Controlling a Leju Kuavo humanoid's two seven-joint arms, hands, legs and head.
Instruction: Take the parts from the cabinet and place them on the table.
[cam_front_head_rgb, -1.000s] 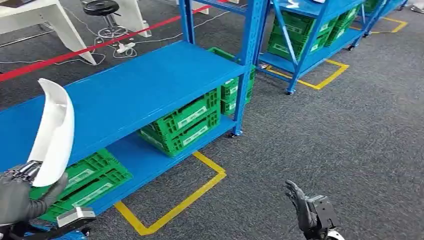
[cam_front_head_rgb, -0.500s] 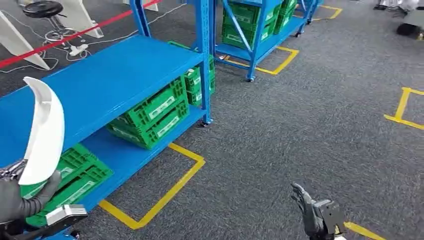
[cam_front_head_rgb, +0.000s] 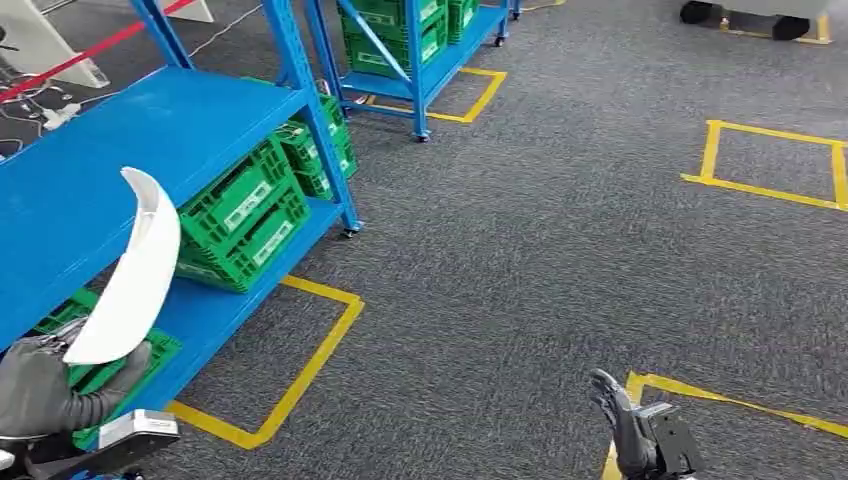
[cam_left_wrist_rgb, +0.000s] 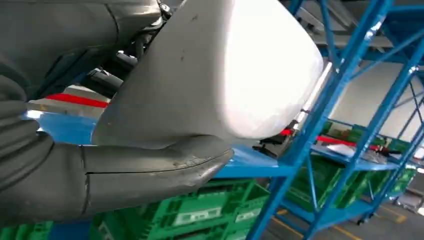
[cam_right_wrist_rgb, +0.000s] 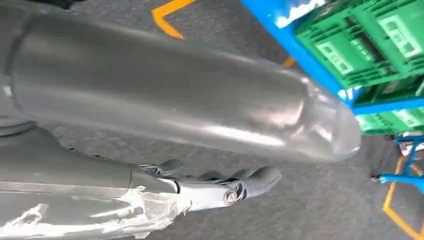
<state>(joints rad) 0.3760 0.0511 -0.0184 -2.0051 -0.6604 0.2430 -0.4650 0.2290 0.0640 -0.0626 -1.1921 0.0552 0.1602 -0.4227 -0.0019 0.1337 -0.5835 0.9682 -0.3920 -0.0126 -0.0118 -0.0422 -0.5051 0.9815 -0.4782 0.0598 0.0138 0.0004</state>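
The curved part (cam_front_head_rgb: 135, 275) is plain glossy white, greyer where it lies in shade; the left robot hand (cam_front_head_rgb: 45, 385) under it is matt grey, with a smooth grey thumb (cam_left_wrist_rgb: 125, 172); the right robot hand (cam_front_head_rgb: 625, 425) is dark grey to black, its thumb (cam_right_wrist_rgb: 175, 95) a shinier grey. The shelving rack (cam_front_head_rgb: 120, 130) is bright blue throughout, posts and boards alike; the crates (cam_front_head_rgb: 245, 215) on it are vivid green with a slotted lattice pattern and pale label strips. The carpet floor (cam_front_head_rgb: 540, 240) is speckled dark grey, crossed by yellow tape lines (cam_front_head_rgb: 300, 370) forming rectangles; a red tape is strung above the floor behind the rack.
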